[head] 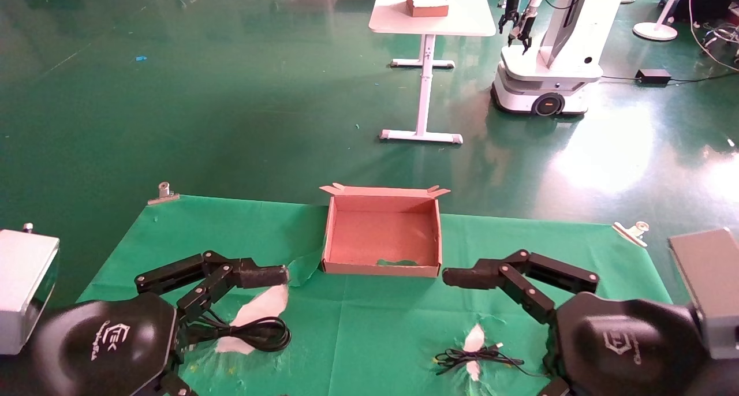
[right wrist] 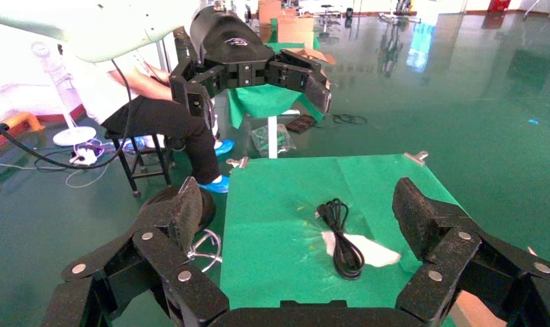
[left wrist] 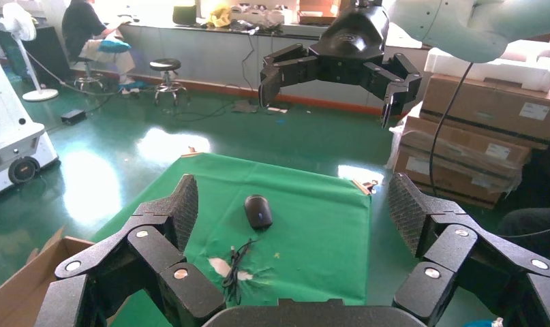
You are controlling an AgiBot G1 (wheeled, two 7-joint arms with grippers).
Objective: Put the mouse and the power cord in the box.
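Green cloth (head: 375,321): box (head: 382,236) open, long axis left-right; power cord (head: 257,330) coiled near-left. Left gripper (left wrist: 292,225), right gripper (right wrist: 296,225): fingers apart, empty.

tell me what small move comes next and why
Probably lower the left gripper onto the power cord. The box holds neither item, both grippers hover open, and the cord lies coiled on the cloth just under the left arm.
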